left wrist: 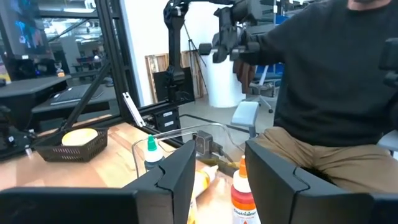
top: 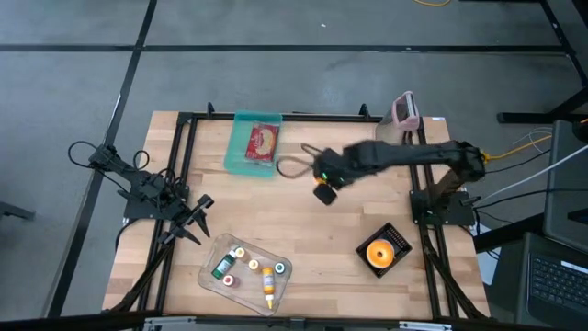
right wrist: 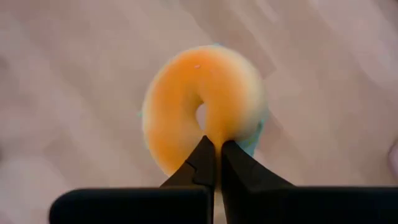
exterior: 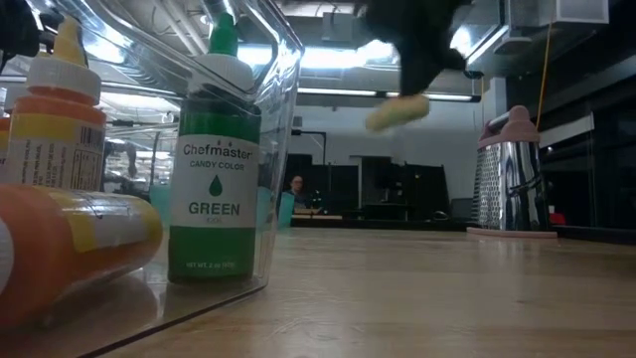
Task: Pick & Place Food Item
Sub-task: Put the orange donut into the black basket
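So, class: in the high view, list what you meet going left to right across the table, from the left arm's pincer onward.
Left pincer → clear tray of colour bottles → teal tray with food → right pincer holding a doughnut → black basket with an orange item.

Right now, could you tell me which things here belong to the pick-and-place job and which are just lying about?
In the job:
doughnut, pinched by the right gripper above the table
black basket, a likely destination

Lying about:
clear bin with a green colour bottle
teal tray
grater
left gripper, open, waiting near the bin
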Motion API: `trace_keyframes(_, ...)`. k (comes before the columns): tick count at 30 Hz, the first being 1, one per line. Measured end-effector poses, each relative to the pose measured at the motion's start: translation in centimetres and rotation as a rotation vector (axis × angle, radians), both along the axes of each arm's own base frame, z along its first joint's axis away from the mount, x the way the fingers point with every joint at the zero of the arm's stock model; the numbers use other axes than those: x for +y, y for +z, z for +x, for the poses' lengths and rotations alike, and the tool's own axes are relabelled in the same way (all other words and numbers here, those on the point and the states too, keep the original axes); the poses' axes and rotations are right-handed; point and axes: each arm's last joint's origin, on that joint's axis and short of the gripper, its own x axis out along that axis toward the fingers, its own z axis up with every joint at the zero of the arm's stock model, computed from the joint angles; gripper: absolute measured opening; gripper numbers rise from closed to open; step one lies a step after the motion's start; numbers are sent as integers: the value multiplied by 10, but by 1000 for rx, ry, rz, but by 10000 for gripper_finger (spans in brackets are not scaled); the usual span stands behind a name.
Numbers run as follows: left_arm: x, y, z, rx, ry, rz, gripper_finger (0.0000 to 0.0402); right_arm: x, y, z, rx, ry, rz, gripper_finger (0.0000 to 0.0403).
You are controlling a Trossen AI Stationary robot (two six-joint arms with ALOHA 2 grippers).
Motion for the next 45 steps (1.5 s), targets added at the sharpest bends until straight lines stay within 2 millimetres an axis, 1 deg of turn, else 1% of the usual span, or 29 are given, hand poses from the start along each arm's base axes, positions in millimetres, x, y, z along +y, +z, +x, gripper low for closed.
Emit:
trace_keyframes(2, 0, 0, 0, -11, -5, 11, 132, 24, 10, -13, -8, -14, -7, 6)
trace_keyframes(5, 0, 0, 0, -15, -5, 16, 130, 56, 19, -32, -8, -40, -6, 6)
trace_keyframes(10, 0, 0, 0, -20, -3, 22, 129, 103, 20, -59, 20, -116, -24, 6)
trace_keyframes(16, 0, 0, 0, -38, 0, 43, 132, 152, 17, -82, -41, -204, 25, 6)
trace_keyframes(18, 0, 0, 0, -48, 0, 53, 132, 165, 10, -93, -34, -247, 40, 6)
trace_keyframes(21, 0, 0, 0, -61, 2, 68, 129, 180, -8, -110, 37, -315, 73, 6)
trace_keyframes(23, 0, 0, 0, -68, 7, 76, 129, 189, -24, -118, 73, -355, 111, 6)
trace_keyframes(25, 0, 0, 0, -67, 10, 76, 130, 198, -38, -124, 74, -379, 149, 6)
trace_keyframes(29, 0, 0, 0, -67, 11, 75, 134, 206, -55, -135, 66, -426, 153, 6)
trace_keyframes(32, 0, 0, 0, -68, 13, 77, 133, 208, -59, -139, 64, -446, 148, 6)
trace_keyframes(45, 1, 4, -1, -48, 19, 80, 130, 215, -59, -147, 39, -469, 150, 6)
